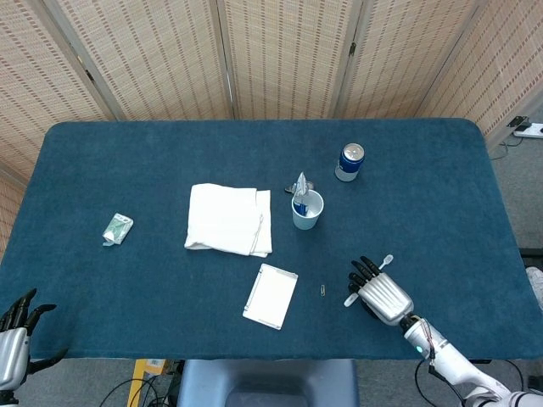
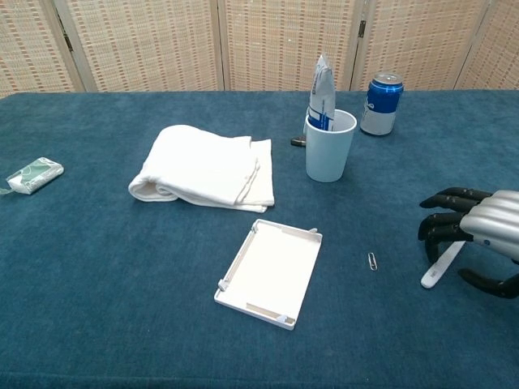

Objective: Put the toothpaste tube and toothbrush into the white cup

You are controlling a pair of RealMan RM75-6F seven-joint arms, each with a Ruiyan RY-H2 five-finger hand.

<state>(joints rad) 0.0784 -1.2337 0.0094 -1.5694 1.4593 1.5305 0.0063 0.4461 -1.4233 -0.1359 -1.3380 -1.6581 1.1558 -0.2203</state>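
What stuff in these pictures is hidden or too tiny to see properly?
- Toothbrush: its middle is hidden under the right hand in both views; it is not held yet.
- Toothpaste tube: its lower part is hidden by the white cup.
- Left hand: cut off by the head view's corner; absent from the chest view.
- Small dark object behind the cup: mostly hidden.
- Green packet: print too small to read.
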